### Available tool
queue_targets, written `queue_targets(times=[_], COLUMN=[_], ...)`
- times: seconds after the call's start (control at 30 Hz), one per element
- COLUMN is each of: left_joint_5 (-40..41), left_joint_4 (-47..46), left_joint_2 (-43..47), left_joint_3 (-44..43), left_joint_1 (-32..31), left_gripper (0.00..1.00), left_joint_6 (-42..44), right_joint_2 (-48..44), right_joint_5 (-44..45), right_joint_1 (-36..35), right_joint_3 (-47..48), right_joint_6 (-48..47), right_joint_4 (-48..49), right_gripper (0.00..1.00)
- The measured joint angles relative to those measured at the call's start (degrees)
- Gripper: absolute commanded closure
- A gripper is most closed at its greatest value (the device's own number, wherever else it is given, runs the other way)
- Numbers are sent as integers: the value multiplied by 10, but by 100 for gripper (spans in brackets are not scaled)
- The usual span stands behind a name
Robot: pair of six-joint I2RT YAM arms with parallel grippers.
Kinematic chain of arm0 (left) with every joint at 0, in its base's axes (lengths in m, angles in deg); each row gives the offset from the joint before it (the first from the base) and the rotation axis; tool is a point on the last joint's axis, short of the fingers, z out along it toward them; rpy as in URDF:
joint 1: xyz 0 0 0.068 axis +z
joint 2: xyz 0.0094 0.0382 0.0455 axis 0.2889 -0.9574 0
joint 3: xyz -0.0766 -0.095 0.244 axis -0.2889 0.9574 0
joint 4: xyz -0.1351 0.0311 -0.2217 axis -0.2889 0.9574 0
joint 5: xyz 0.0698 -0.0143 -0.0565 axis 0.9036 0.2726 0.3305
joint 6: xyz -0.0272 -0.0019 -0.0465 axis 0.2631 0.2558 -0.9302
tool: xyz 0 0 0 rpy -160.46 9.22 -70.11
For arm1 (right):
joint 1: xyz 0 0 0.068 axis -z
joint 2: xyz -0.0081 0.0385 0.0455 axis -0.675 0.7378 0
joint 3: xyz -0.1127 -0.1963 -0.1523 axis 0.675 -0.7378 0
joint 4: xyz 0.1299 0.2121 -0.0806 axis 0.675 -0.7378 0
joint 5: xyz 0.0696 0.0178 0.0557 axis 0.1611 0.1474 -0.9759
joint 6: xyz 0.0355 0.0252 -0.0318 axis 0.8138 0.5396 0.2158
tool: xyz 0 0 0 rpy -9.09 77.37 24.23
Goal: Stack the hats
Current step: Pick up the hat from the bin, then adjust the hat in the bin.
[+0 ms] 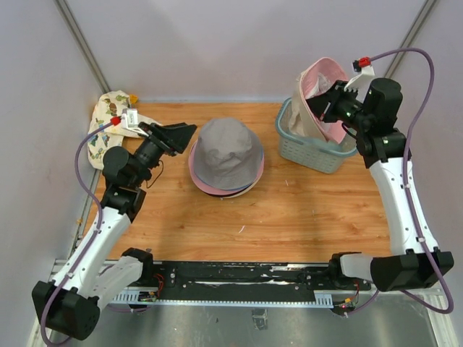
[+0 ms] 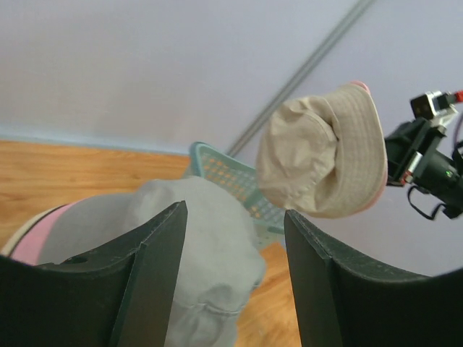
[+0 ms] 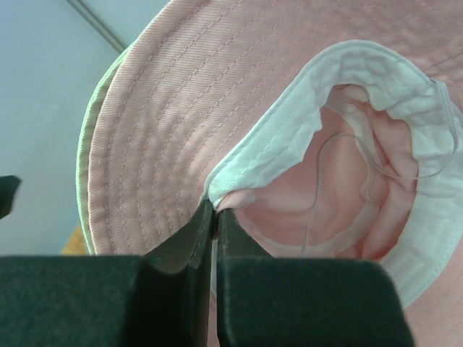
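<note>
A grey hat [image 1: 230,152] tops a stack at mid-table, with a pink brim [image 1: 197,176] showing beneath it. Just left of that stack my left gripper [image 1: 181,137] stands open and holds nothing. In the left wrist view its fingers [image 2: 155,267] frame the grey hat [image 2: 206,246]. My right gripper [image 1: 323,105] is shut on a cream hat with a pink lining [image 1: 318,83], held up above the basket. The right wrist view shows its jaws [image 3: 215,210] pinching the white inner band where it meets the pink brim [image 3: 166,108]. From the left wrist that cream hat [image 2: 325,155] hangs in the air.
A grey-green slatted basket [image 1: 309,150] stands at the back right under the lifted hat. A floral patterned fabric piece [image 1: 107,121] lies at the back left corner, behind the left arm. Grey walls close in the back and sides.
</note>
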Motion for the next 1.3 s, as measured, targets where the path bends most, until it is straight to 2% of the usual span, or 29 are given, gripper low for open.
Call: queue_targets(times=[0.3,0.53,0.63,0.7,1.0,1.1,1.17,1.3], left_joint_5=[-99,-122,-117,-104,3,53,97,168], left_joint_4=[-48,-48,-33,-16,39,48,49,47], left_joint_2=[-68,-113,-136,-151,-185,-194,-198,-202], left_joint_3=[-64,-137,-170,-193,-230,-235,-235,-235], left_joint_1=[-69,-143,-188,-216,-300,-326,-347,-383], left_gripper=[35,32,30,23,24,29,38,71], left_joint_6=[-2,30,62,89,203,237,264,311], right_joint_2=[-68,-94,-97,-97,-97,-97,-97,-101], right_joint_5=[-91,-106,-104,-103,-94,-92,-93,-93], right_joint_1=[-21,-70,-93,-106,-126,-126,-126,-126], right_joint_3=[-79,-93,-93,-93,-93,-93,-93,-93], right_joint_6=[150,237,257,266,289,295,298,301], right_joint_4=[155,245,270,277,296,299,300,303], right_gripper=[99,99,100,100,99,99,99,99])
